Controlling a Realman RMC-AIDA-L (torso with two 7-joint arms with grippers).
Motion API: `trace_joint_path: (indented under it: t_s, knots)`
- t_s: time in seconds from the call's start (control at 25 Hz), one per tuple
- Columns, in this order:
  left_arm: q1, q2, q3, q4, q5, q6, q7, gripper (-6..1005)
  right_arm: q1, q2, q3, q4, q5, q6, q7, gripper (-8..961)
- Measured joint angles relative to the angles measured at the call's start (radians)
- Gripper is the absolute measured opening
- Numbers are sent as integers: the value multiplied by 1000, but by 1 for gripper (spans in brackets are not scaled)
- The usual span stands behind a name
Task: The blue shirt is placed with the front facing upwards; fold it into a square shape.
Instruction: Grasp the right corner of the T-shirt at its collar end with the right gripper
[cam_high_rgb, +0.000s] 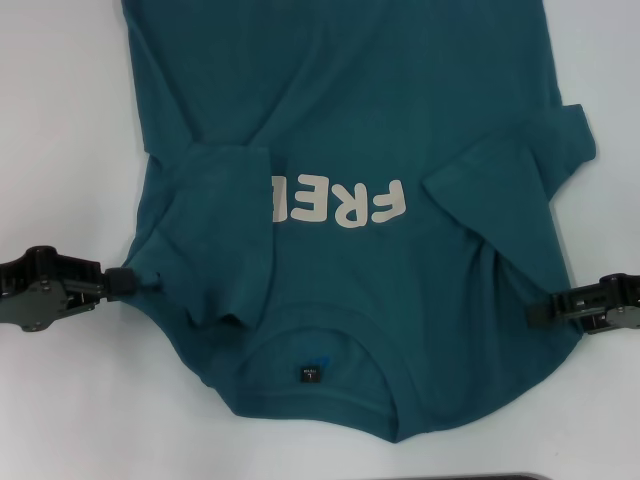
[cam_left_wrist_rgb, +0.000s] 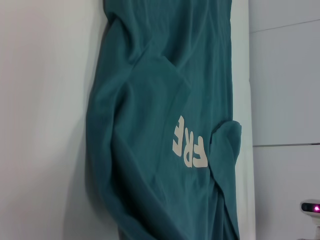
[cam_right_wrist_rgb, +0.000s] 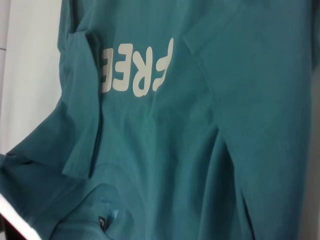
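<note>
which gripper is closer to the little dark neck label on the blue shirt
Left. The left gripper pinches the blue shirt at its left shoulder edge, nearer the neck label. The right gripper sits at the shirt's right edge, farther away.

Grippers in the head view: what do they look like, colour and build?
Both are matte black. The left gripper has a chunky linkage body with visible round pivot screws, narrowing to a blunt tip. The right gripper shows similar black linkage bars with pivot screws and a squared tip. No cables, labels or markings are visible on either.
</note>
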Motion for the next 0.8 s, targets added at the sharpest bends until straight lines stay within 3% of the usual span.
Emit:
trace_joint_path:
  t_s: [0.16,0.4,0.8]
  knots:
    - [0,0,0,-1,0,0,0,38,2,-3,2,9,1,5,1,747]
    - [1,-2,0,-2,-1,5,0,38,-4,-11,37,-6,11,-9,0,606]
    - [2,1,0,0,-12,8,0,38,-7,-16,18,-9,4,-12,3,236]
